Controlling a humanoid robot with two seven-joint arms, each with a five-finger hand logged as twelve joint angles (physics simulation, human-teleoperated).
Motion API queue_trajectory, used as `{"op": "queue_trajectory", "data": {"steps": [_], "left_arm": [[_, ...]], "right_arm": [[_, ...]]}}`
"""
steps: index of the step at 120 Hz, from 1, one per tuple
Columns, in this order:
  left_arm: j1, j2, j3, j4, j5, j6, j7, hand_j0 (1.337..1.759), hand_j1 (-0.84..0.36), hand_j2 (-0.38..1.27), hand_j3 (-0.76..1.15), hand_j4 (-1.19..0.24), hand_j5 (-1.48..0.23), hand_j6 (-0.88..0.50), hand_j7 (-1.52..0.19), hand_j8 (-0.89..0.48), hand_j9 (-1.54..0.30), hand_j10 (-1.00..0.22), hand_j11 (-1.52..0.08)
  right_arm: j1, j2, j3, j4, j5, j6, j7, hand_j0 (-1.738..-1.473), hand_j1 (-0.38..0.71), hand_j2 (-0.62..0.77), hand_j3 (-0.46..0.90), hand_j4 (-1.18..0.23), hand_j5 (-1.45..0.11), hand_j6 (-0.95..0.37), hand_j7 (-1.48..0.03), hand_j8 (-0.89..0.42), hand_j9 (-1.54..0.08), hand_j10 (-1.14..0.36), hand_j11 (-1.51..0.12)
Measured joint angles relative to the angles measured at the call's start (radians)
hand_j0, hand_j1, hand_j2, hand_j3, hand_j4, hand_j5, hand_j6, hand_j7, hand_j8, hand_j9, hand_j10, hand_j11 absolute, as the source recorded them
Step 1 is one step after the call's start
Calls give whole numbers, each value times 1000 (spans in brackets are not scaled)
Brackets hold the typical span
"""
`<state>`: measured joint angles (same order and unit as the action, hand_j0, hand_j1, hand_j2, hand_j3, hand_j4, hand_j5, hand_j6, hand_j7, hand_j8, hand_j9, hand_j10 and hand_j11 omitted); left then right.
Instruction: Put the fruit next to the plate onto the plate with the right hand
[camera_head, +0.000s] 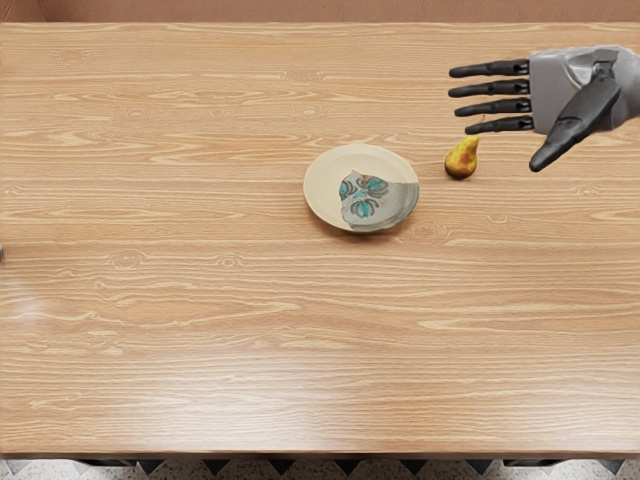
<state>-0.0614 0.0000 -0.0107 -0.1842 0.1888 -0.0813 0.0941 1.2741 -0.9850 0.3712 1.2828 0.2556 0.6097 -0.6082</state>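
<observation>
Tabletop (300, 350) wood fills the foreground; beyond it, the pear (461, 158) rests just right of the plate (330, 170), apart from its rim. My right hand (550, 95) hangs open near the pear, up and to its right, fingers (490, 88) spread, holding nothing. Best, I judge: come down over the fat lower half, thumb (570, 125) opposing fingers, close gently, lift clear before crossing the rim.
</observation>
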Motion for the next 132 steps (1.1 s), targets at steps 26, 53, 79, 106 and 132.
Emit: {"op": "queue_trajectory", "data": {"steps": [26, 53, 79, 106, 132], "left_arm": [[0, 0, 0, 0, 0, 0, 0, 1657, 349, 0, 0, 0, 0, 0, 0, 0, 0, 0, 0], [0, 0, 0, 0, 0, 0, 0, 1658, 349, 0, 0, 0, 0, 0, 0, 0, 0, 0, 0], [0, 0, 0, 0, 0, 0, 0, 1658, 349, 0, 0, 0, 0, 0, 0, 0, 0, 0, 0], [0, 0, 0, 0, 0, 0, 0, 1658, 349, 0, 0, 0, 0, 0, 0, 0, 0, 0, 0], [0, 0, 0, 0, 0, 0, 0, 1658, 349, 0, 0, 0, 0, 0, 0, 0, 0, 0, 0]], "right_arm": [[83, 39, -63, -28, -162, -4, -2, -1657, -322, -5, 0, -21, -28, -21, -28, -21, -28, -21, -28], [74, 250, -70, -555, -536, -49, 13, -1658, -321, -5, 0, -24, -31, -24, -31, -24, -30, -24, -30], [42, 512, -140, -881, -603, -186, 142, -1658, -323, -5, 0, -24, -29, -24, -29, -24, -29, -23, -29], [29, 607, -269, -981, -615, -242, 562, -1658, -321, -5, 0, -24, -31, -25, -31, -24, -31, -24, -31], [-27, 730, -358, -1066, -616, -287, 741, -1658, -319, -5, 0, -27, -33, -27, -33, -27, -33, -26, -33]]}}
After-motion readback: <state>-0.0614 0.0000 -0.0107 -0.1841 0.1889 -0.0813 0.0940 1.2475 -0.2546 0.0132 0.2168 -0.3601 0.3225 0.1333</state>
